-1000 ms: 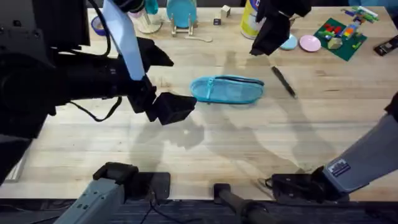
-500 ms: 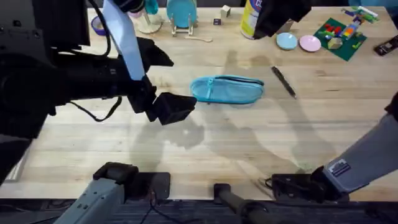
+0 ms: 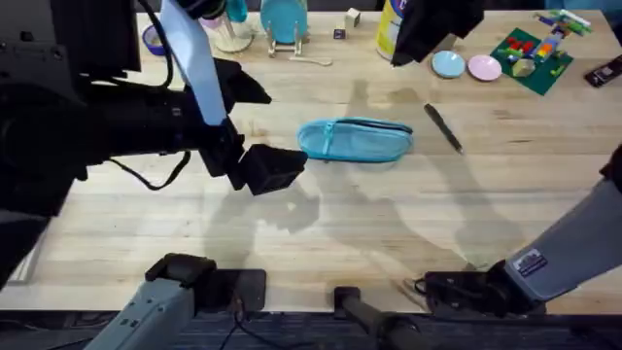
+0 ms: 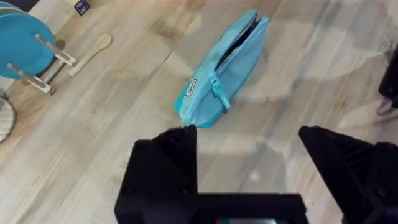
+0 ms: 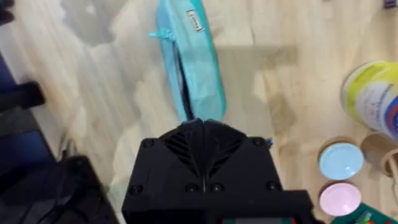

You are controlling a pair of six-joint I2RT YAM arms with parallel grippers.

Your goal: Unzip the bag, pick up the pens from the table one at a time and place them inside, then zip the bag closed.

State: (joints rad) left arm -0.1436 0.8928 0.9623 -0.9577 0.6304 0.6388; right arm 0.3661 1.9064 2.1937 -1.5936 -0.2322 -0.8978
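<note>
Overhead, we see our left pincer [image 3: 270, 167] spread wide just left of the bag [image 3: 355, 140], which lies mid-table [image 3: 321, 243], partly unzipped. One pen [image 3: 443, 127] lies just right of the bag. Farther back, our right pincer [image 3: 420, 39] hovers high, fingers pressed together.

**Pale wood, light blue, black**

Pale plank table [image 3: 369, 243] with visible grain. Light blue bag [image 3: 355, 140], white label near its blue zipper pull. Black-looking pen [image 3: 443, 127]. Light blue dish [image 3: 448, 64] beside pink dish [image 3: 484, 67]. Yellow can [image 5: 373, 99]. Black left gripper [image 4: 249, 155].
</note>
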